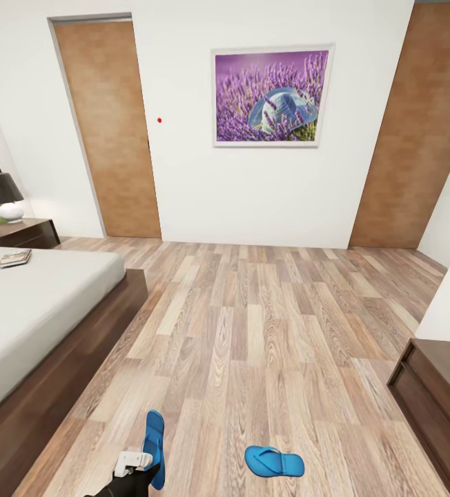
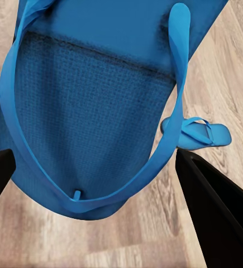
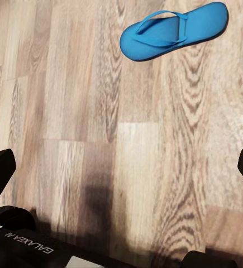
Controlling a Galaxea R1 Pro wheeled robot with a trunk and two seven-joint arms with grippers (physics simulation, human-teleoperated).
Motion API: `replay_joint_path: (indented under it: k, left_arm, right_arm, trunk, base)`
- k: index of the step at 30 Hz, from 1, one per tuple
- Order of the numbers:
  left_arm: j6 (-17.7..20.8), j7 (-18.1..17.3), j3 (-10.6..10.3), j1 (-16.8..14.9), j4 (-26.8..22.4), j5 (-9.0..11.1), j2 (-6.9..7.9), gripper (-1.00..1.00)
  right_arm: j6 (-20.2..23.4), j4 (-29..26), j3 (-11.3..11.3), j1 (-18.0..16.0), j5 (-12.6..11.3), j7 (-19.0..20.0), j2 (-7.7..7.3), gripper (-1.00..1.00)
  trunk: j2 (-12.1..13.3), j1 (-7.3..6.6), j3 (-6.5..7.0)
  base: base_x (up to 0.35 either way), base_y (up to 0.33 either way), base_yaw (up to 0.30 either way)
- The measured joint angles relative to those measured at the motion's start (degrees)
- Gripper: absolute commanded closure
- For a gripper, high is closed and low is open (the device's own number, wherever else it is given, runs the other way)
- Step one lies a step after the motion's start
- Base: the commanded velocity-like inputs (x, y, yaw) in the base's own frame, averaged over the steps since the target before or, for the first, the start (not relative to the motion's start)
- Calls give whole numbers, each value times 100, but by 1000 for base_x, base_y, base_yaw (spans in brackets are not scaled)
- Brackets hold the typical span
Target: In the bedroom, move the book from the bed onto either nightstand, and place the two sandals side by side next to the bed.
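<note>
**Left pincer gripping one sandal above the plank floor**

Left gripper [image 1: 144,464] is pinching the first blue sandal [image 1: 154,446], and we are holding it on edge at the near left of the head view, just right of the bed [image 1: 38,304] frame's near end. Through the left wrist camera we are seeing that sandal [image 2: 93,106] close up, its strap looping across the sole, with a dark finger [image 2: 219,215] at either side. Our right gripper [image 3: 121,167] is hanging spread over the bare floor [image 3: 71,111], its two fingertips well apart and holding nothing.

The second sandal [image 1: 274,462] is lying flat on the planks to the right of the held one, strap up, apart from it.

We are also seeing the book [image 1: 14,258] lying on the mattress at the bed's far left. Beyond it the nightstand [image 1: 19,233] is carrying a lamp [image 1: 4,197].
</note>
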Motion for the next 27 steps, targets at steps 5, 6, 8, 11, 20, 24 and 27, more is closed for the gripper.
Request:
replay_joint_path:
  k: [5,6,8,11,20,24,27]
  left_arm:
    - [1,-7,0,0,0,0,0,100]
    - [3,-7,0,0,0,0,0,100]
    - [4,-7,1,0,0,0,0,100]
    - [5,-11,1,0,0,0,0,100]
    - [3,-42,-1,1,1,-5,0,100]
    - [2,-44,-1,1,1,-4,0,100]
    - [2,-39,4,1,1,-5,0,100]
  right_arm:
    - [-1,0,-5,0,0,0,0,-100]
    - [-2,1,-6,0,0,0,1,-100]
    - [-5,2,-7,0,0,0,1,-100]
    - [-7,3,-8,0,0,0,1,-100]
    - [-5,-2,-8,0,1,0,-1,-100]
    - [-3,-2,-8,0,1,0,-2,-100]
    - [-3,-2,-8,0,1,0,-6,-100]
  trunk:
    - [201,-110,90]
    - [241,-132,108]
    - [321,-176,144]
    - [441,-242,197]
    - [603,-330,270]
    - [603,-330,270]
    - [603,-331,270]
  base:
    - [0,0,0]
    - [0,0,0]
    - [0,0,0]
    - [0,0,0]
    - [0,0,0]
    - [0,0,0]
    - [61,0,0]
